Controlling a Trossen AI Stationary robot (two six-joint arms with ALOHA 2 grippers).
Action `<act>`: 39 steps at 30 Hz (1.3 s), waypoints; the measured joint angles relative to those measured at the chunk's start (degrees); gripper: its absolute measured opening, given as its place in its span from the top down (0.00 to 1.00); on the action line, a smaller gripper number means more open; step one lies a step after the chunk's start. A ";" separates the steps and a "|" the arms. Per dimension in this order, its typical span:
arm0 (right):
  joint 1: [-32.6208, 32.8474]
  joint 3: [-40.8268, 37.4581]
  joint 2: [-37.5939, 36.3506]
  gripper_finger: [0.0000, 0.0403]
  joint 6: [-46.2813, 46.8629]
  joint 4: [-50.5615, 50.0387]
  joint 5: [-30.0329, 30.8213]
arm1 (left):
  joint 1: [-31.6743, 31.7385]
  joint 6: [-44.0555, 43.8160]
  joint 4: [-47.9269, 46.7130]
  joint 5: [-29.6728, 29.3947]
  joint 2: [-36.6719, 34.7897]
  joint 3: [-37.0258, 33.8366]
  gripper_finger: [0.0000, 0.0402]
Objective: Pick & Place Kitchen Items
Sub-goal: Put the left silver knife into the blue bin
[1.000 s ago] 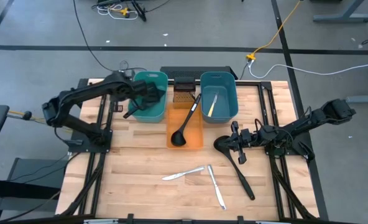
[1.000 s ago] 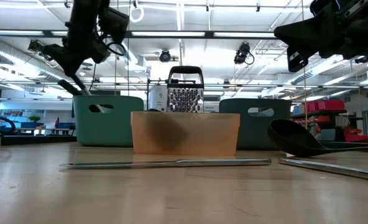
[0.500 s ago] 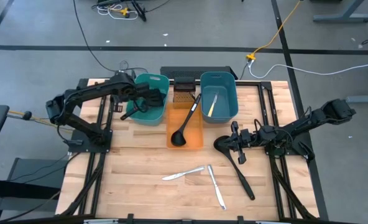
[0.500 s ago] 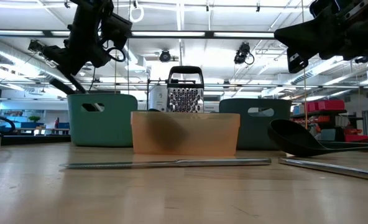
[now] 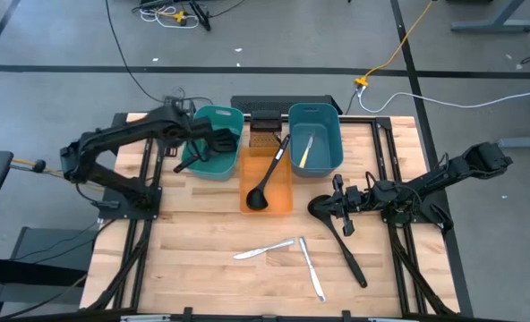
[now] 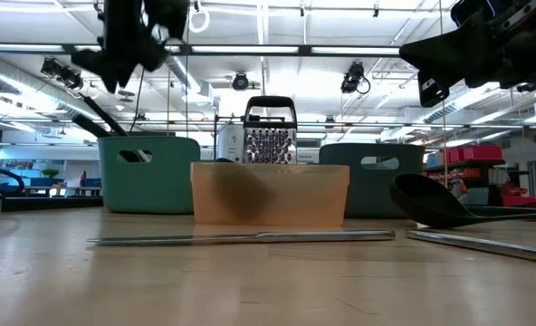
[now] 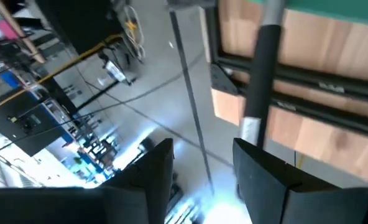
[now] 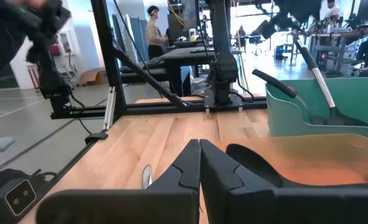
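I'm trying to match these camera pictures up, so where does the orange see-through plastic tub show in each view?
High view: the orange see-through plastic tub sits mid-table, with a black plastic ladle in it.
Low view: centre, its front wall facing the camera.
Left wrist view: not in it.
Right wrist view: lower right.
Shared landmark: the teal plastic tub beside it.

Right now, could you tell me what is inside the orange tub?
A black ladle lies in the orange tub, handle poking over the far rim. Anything beneath its bowl is hidden.
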 joint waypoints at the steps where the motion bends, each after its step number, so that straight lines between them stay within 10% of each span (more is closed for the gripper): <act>1: 0.00 0.00 -0.02 0.98 0.00 0.00 -0.02 | -0.32 0.00 0.00 0.12 -0.91 1.35 0.58; 6: 0.00 0.00 0.00 0.98 0.04 -0.02 -0.02 | -2.24 -1.58 -0.14 5.80 -6.53 9.97 0.58; 16: 0.02 0.00 0.00 0.98 -0.18 0.17 0.03 | -3.42 -12.61 28.34 46.23 -21.95 12.55 0.65; 23: 0.02 0.00 0.00 0.97 1.57 0.22 0.00 | -4.37 -15.80 37.77 45.40 -29.11 3.02 0.95; 31: 0.02 0.00 0.00 0.97 0.99 0.34 -0.02 | -4.37 -24.22 39.51 41.31 -35.38 -5.81 0.99; 39: 0.04 0.01 0.00 0.97 0.72 1.57 -0.04 | -4.46 -27.59 72.41 57.58 -43.85 -27.32 0.99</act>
